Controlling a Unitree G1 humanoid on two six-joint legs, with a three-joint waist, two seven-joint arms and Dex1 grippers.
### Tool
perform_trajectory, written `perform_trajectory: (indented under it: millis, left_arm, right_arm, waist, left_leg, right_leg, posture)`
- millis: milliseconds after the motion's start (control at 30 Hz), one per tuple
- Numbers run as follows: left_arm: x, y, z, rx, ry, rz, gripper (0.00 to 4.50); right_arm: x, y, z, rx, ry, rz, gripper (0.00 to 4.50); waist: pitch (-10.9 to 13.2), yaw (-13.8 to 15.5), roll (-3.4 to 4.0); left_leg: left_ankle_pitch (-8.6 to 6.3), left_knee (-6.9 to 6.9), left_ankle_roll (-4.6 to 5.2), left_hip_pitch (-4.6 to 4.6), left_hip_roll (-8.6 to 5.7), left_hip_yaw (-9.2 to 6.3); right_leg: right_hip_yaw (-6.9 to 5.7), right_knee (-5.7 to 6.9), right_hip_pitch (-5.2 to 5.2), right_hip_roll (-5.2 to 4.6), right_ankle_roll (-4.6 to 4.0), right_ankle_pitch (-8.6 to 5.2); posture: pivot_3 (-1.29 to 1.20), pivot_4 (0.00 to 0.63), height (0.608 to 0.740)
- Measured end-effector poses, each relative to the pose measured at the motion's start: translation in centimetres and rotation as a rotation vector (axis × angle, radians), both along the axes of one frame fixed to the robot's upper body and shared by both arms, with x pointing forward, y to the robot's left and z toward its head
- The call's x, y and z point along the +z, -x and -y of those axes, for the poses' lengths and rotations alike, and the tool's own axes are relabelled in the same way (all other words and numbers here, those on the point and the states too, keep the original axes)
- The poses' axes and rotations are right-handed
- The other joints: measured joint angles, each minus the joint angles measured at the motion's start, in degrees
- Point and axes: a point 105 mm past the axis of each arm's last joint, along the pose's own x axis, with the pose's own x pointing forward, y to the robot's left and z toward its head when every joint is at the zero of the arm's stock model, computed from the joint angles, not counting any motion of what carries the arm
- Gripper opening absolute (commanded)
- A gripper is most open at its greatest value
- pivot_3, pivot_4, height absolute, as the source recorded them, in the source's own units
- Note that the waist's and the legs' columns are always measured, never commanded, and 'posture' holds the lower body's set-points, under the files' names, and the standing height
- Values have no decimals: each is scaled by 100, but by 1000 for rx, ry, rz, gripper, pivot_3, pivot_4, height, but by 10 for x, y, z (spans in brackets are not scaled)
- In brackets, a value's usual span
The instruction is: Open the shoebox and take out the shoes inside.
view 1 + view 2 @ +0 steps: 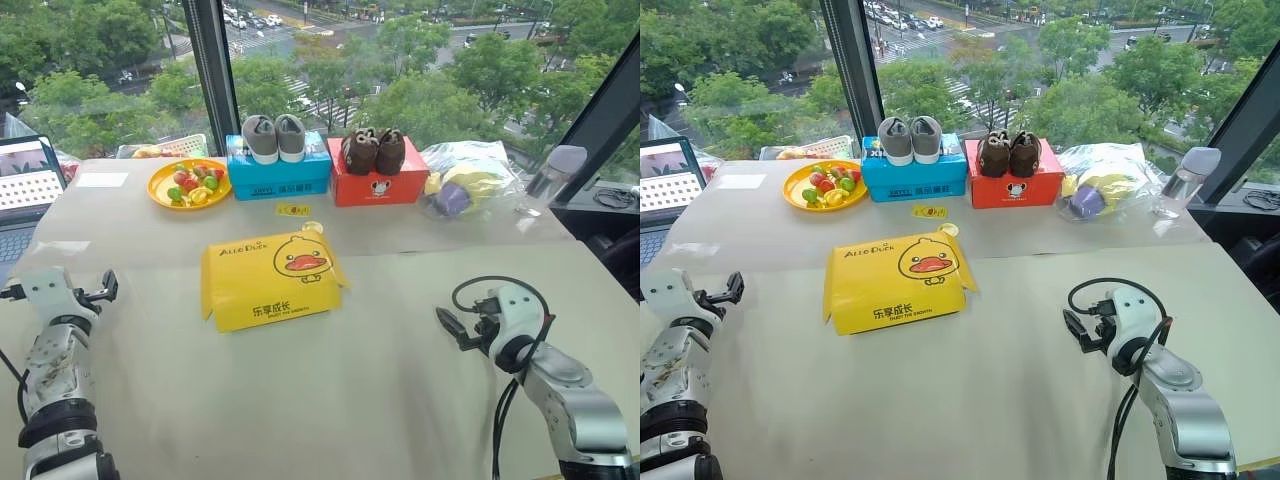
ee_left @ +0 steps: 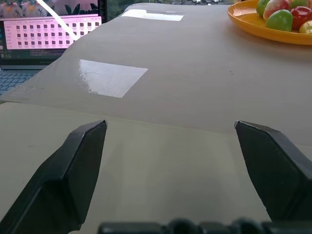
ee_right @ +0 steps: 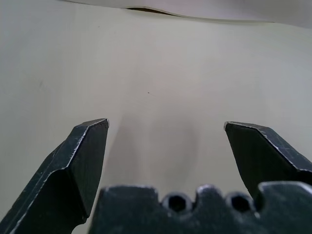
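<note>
The shoebox (image 1: pixel 268 278), flat with a yellow lid bearing a cartoon duck, lies closed in the middle of the table. The shoes are hidden inside it. My left gripper (image 1: pixel 103 288) hovers at the table's left side, well left of the box, with its black fingers (image 2: pixel 83 161) spread wide and nothing between them. Right of the box and nearer the front, my right gripper (image 1: pixel 448 328) is open too, and only bare table shows between its fingers (image 3: pixel 80 161).
At the back stand a blue box (image 1: pixel 278 172) topped with grey shoes and a red box (image 1: pixel 376 180) topped with brown shoes. An orange fruit plate (image 1: pixel 188 184), a laptop (image 1: pixel 25 190), a plastic bag (image 1: pixel 468 180) and a bottle (image 1: pixel 552 172) line the far edge.
</note>
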Motion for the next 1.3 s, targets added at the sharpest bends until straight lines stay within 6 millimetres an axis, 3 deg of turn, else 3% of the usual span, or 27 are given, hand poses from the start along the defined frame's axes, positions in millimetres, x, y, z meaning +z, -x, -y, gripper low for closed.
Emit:
perform_trajectory:
  millis: [100,167,233,300,467,600,733,767,867,933,1000,1167,1300]
  left_arm:
    - [0,-6,13,-90,-44,-31,4500]
    - [8,-18,61,-411,-179,-93,4500]
    - [15,-21,97,-637,-285,-134,4500]
    - [16,-14,116,-794,-360,-200,4500]
    - [7,4,132,-974,-346,-300,4500]
    - [6,4,132,-981,-333,-316,4500]
    - [8,1,130,-966,-342,-316,4500]
    - [8,1,129,-962,-342,-318,4241]
    - [7,0,128,-958,-341,-319,3572]
    - [6,1,127,-956,-344,-323,2840]
    - [5,1,126,-952,-348,-328,2062]
    - [4,1,127,-946,-352,-326,141]
    - [2,2,129,-949,-358,-330,15]
  right_arm:
    - [1,-3,3,-17,8,2,4473]
    - [11,-13,12,-39,48,25,4473]
    - [26,-19,11,-14,76,66,4473]
    - [33,-18,5,44,93,80,4473]
    - [26,-17,-2,110,84,47,3050]
    - [23,-23,-7,129,90,44,1607]
    - [24,-42,-28,169,70,73,253]
    - [24,-51,-35,180,76,80,8]
    - [27,-78,-59,224,83,104,0]
    - [29,-92,-77,271,84,119,0]
    - [29,-98,-91,310,87,125,0]
    - [13,-108,-153,488,82,93,0]
    - [5,-98,-185,622,71,84,0]
  waist:
    - [0,-1,0]
    - [8,19,11]
    - [9,18,14]
    - [7,-19,14]
    - [12,-110,21]
    - [12,-114,21]
    - [13,-136,21]
    - [13,-142,22]
    - [15,-163,25]
    - [16,-155,26]
    - [16,-142,26]
    - [17,-151,29]
    - [18,-144,31]
  left_leg:
    - [0,2,1,-2,-1,2]
    - [6,8,9,-11,-10,8]
    - [7,8,12,-13,-8,10]
    - [6,-7,10,-5,-1,9]
    - [8,-15,5,-7,6,6]
    - [5,-1,12,-6,2,9]
    - [9,1,9,-3,3,9]
    - [11,1,7,-1,4,9]
    - [14,-1,3,-3,4,8]
    - [15,-6,2,-4,4,6]
    - [15,-8,0,-6,4,4]
    - [30,-8,-26,-24,2,5]
    - [27,-6,-22,-51,-1,-3]
  right_leg:
    - [0,-1,0,-1,0,0]
    - [1,-2,-2,-9,1,0]
    - [3,-6,-4,-7,1,0]
    - [6,-7,-6,3,-5,-5]
    - [4,-3,-11,12,-10,-12]
    - [7,-4,-4,8,-4,-11]
    - [11,0,-5,12,-3,-9]
    - [11,2,-6,13,-5,-8]
    - [10,5,-10,14,-8,-6]
    - [7,5,-13,14,-11,-7]
    - [4,7,-13,12,-12,-6]
    - [-1,3,-18,10,-6,-4]
    - [-25,-2,-24,-1,1,1]
  posture:
    - [0,150,731]
    - [0,150,731]
    - [0,150,731]
    - [0,150,731]
    - [0,150,731]
    - [0,150,731]
    - [0,150,731]
    - [0,150,731]
    - [0,150,731]
    - [0,150,731]
    - [0,150,731]
    - [0,150,731]
    - [0,150,731]
